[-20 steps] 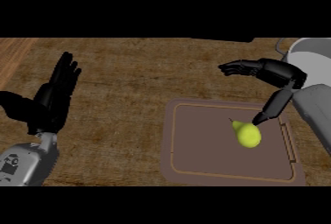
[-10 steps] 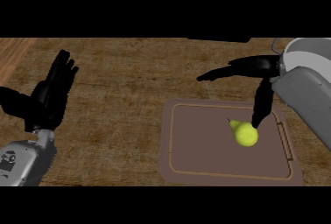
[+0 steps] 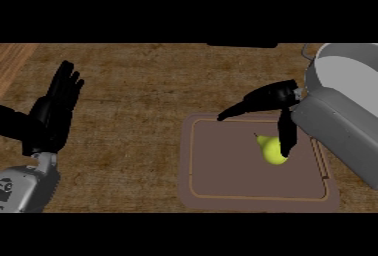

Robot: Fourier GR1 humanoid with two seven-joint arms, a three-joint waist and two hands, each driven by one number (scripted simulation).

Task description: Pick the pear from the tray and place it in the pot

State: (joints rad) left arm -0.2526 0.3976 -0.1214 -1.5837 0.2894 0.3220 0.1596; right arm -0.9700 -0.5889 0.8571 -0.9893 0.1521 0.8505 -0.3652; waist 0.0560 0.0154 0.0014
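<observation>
Yellow-green, the single pear lies unmoved right of centre on the one brown tray, lower right of the frame. The right hand has come lower in the frame since half a second ago. It is spread open, straight fingers pointing left over the tray's upper edge, and its thumb now overlaps the pear's right side without curling round it. One grey pot stands at upper right. The left hand rests open at the left, fingers up.

Pear on tray, pot behind.
</observation>
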